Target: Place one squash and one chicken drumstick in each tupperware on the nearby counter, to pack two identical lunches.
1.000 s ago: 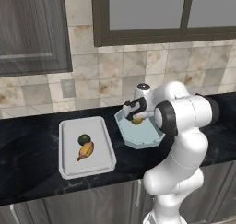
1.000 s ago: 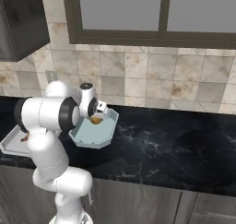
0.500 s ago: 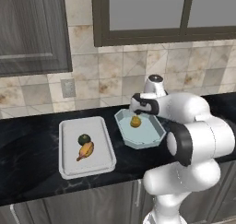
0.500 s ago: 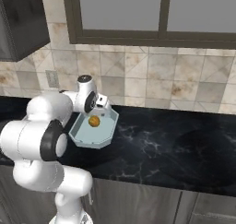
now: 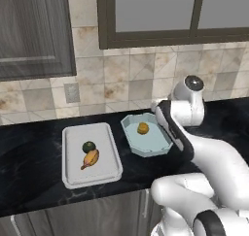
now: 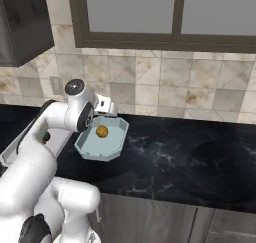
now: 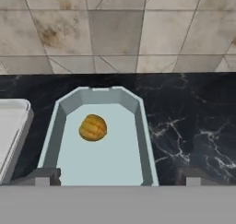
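**Watching for a mix-up on the last drumstick**

Looking down my hand view, I see the yellow-orange squash [image 7: 92, 127] lying alone inside the pale-blue tupperware [image 7: 144, 140], away from the walls. My hand [image 7: 118, 178] sits above the container's near rim; its two tips stand wide apart with nothing between them.

In the left base view the white tupperware [image 5: 70, 174] holds the dark green squash [image 5: 88, 146] and one chicken drumstick [image 5: 90, 158], touching each other. That box looks packed; I judge the blue one lacks a drumstick, and I cannot find the second one in these views.

The risks as I see them: I could grab the drumstick from the white box and undo a finished lunch. A low pass over the blue box could nudge the round squash, which would likely roll, or clip the sloped wall and slide the container along the black tabletop [image 6: 190, 157]. The arm's elbow hangs over the tabletop's front edge beside the blue box, so a wide swing could brush it.
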Controlling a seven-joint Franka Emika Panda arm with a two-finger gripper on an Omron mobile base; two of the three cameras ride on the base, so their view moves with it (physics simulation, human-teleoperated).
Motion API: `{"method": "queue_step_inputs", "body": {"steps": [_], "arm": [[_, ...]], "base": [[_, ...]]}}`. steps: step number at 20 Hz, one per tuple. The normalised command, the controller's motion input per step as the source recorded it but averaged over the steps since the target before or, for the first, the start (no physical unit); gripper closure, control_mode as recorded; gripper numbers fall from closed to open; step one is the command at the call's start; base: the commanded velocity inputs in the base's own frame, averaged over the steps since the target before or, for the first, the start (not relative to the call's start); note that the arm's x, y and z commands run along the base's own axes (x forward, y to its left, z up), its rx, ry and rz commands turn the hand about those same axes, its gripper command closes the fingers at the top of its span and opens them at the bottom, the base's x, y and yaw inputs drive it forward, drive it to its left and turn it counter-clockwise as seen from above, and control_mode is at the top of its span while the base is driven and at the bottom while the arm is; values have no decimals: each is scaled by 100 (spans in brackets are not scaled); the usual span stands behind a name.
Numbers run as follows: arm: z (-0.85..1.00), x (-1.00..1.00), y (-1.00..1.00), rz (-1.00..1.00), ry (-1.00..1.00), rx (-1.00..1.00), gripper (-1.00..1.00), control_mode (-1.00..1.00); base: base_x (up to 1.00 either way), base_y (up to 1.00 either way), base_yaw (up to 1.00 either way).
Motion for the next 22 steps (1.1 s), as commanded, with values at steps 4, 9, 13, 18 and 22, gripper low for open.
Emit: {"method": "queue_step_inputs", "body": {"steps": [4, 9, 13, 18, 22], "arm": [[100, -100, 1, 7, -57, -13, -100, -100], [100, -88, 5, 7, -51, -18, -100, -100], [100, -89, 6, 9, -54, -19, -100, -100], [83, -62, 4, 3, -26, -14, -100, -100], [6, 0, 0, -2, 5, -2, -100, 100]], "base": [[0, 0, 0], [0, 0, 0], [0, 0, 0], [0, 0, 0], [0, -1, -7]]}}
